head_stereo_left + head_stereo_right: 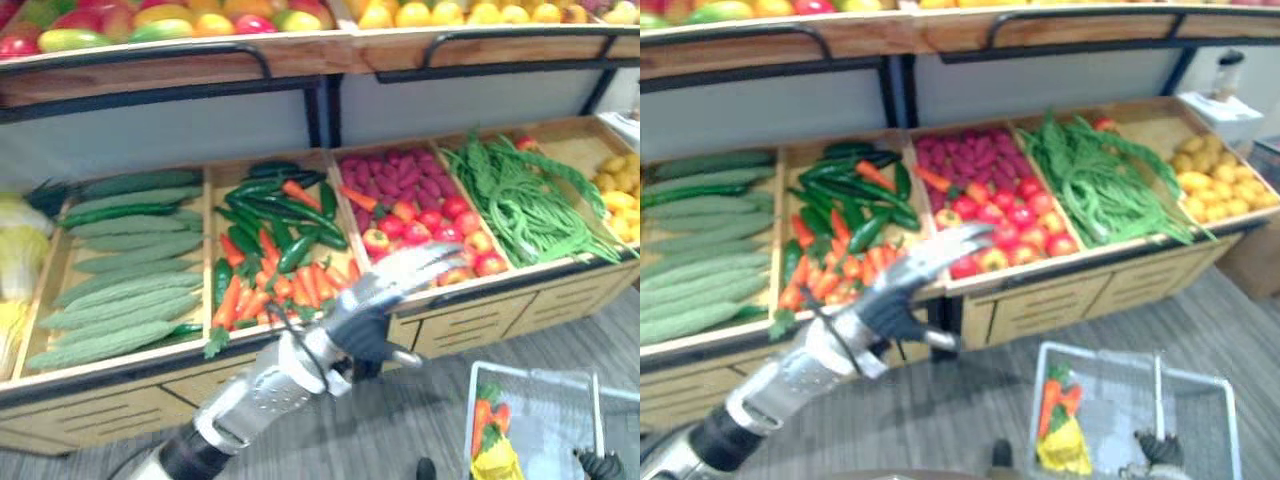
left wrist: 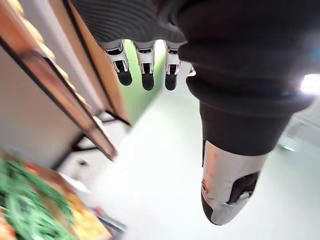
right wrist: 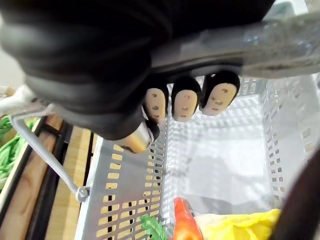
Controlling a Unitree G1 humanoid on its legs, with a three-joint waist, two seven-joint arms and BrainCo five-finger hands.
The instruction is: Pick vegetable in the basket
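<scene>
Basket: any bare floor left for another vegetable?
Yes. The pale perforated plastic basket has bare floor from the middle across to its right wall. Orange carrots and a yellow item crowd its left corner.

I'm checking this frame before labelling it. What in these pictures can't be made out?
Left hand: blurred in the eye views; whether it touches any vegetable is unclear.
Yellow item in the basket: cut off by the right wrist view's edge, small in the eye views; cannot be identified.
Right hand, curled round the basket handle: cut off by the bottom edge in the eye views.
</scene>
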